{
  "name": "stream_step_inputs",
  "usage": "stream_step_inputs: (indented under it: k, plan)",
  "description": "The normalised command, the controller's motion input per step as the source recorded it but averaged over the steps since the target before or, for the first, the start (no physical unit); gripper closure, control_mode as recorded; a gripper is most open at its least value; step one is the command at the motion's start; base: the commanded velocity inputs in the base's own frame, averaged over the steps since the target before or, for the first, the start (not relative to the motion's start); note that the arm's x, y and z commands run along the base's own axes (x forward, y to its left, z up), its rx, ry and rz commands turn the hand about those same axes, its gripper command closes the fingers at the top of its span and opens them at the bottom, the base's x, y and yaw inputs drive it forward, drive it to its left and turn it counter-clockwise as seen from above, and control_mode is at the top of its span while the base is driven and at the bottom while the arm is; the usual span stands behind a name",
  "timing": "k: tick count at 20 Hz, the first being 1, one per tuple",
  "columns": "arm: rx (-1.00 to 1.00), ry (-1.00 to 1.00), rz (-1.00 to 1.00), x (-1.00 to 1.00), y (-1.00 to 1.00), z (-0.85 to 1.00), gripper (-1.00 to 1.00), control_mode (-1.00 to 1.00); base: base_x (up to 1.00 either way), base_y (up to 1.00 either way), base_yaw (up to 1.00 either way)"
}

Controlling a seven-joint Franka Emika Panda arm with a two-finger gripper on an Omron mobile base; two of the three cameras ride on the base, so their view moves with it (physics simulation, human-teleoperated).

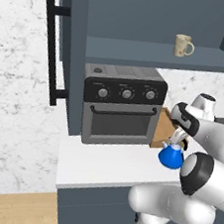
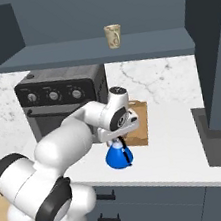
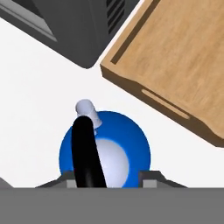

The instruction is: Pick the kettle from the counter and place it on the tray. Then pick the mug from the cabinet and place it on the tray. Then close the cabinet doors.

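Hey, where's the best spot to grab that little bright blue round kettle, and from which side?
Grip the thin black arched handle from straight above: it stands over the rounded blue kettle body, which looks too wide and smooth to pinch.

Your arm reaches forward and bends down at the wrist; the gripper [image 2: 119, 144] points straight down, fingers astride the kettle [image 2: 119, 156] handle directly beneath it, closure unclear.

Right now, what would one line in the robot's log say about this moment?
step: kettle to tray | fingers: straddling kettle handle, grip unclear | tray: beside kettle, bare | mug: on cabinet shelf | doors: open
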Motion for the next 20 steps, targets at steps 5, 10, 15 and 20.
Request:
stream_step_inputs:
  k: [5,10,15,20]
  plan:
    - [0.04,-0.04,0.06,-0.32,0.0,0.02,1.0,-1.0,0.0,0.0,0.0]
    - [0.13,-0.14,0.04,-0.54,-0.06,0.36,1.0,-1.0,0.0,0.0,0.0]
    - [0.22,-0.22,0.0,-0.21,-0.18,0.55,1.0,-1.0,0.0,0.0,0.0]
    - [0.28,-0.17,0.0,0.0,-0.2,0.56,1.0,-1.0,0.0,0.0,0.0]
